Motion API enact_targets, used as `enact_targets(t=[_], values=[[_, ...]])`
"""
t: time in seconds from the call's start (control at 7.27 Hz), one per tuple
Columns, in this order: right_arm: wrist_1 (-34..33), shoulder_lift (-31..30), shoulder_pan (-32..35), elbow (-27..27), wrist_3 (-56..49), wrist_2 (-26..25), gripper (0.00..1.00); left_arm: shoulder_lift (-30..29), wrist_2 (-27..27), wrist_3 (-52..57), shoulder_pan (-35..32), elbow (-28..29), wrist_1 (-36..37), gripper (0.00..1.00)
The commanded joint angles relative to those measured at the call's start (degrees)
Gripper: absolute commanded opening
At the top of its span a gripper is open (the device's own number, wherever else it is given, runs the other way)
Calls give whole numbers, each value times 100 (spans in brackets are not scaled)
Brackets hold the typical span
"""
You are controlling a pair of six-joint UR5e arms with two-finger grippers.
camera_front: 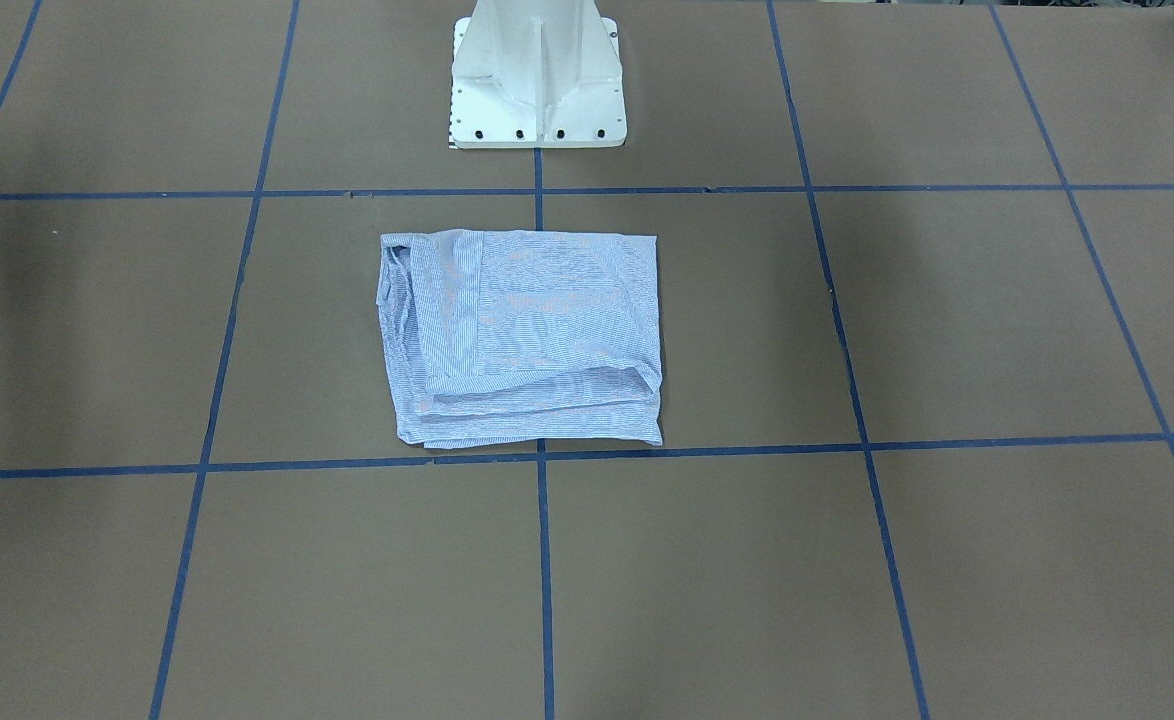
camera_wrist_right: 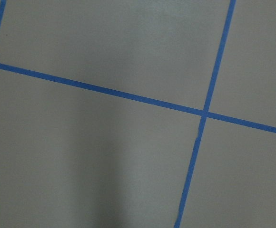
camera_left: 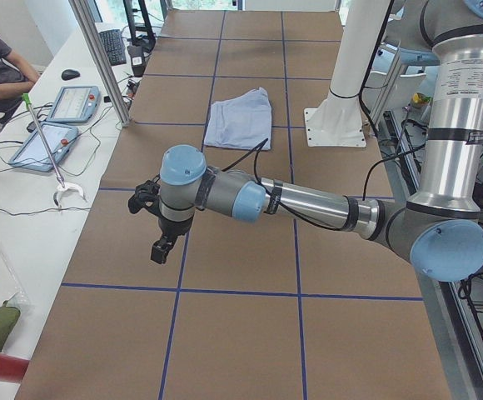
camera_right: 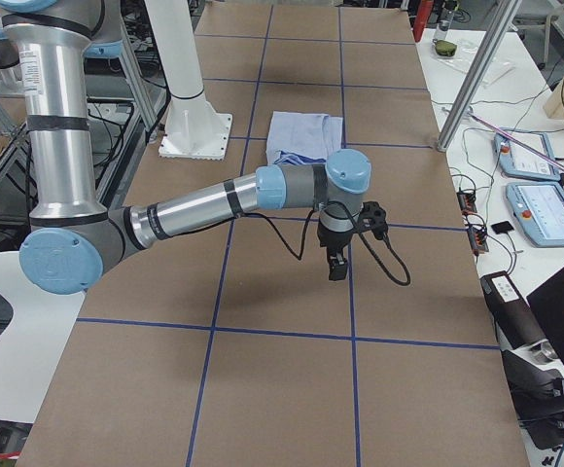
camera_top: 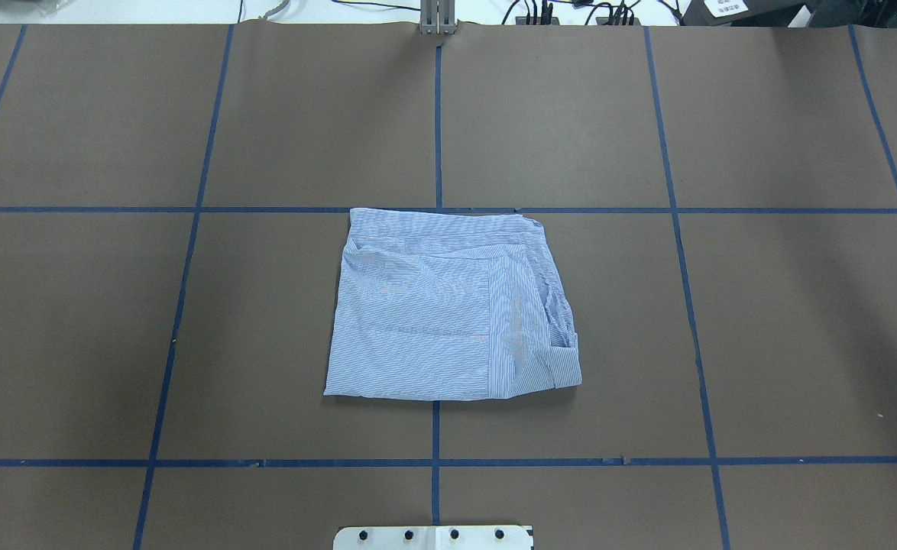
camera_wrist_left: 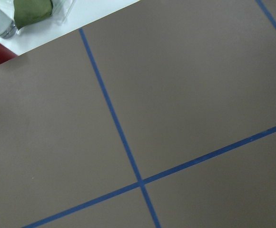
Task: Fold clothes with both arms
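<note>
Brown paper crossed with blue tape lines [camera_front: 544, 560] covered the surface [camera_front: 947, 320]. In the front-facing view, the shirt [camera_front: 522, 340] lay folded into a near-square at centre, with the white pedestal [camera_front: 537, 80] at its 12 o'clock. The overhead view showed the same, with loose layered edges at the shirt's 3 o'clock. From the left end, the left claw [camera_left: 160, 248] hung pointing down over bare surface, the shirt well apart toward 1 o'clock. From the right end, the right claw [camera_right: 337, 265] hung likewise, the shirt toward 11 o'clock. Neither looked clearly nearer. Both wrist views caught only paper and tape, so whether either claw stood wide or narrow could not be told.
</note>
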Motion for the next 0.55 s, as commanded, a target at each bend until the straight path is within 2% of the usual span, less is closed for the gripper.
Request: enact_targets(t=[0.0, 0.28, 0.41], values=[[7, -147, 249, -29, -119, 34, 100, 257, 0, 32, -140, 119, -668, 100], [85, -786, 529, -142, -119, 35, 100, 697, 52, 40, -141, 267, -811, 100], [260, -789, 531, -152, -49, 43, 100, 865, 70, 23, -141, 199, -803, 100]])
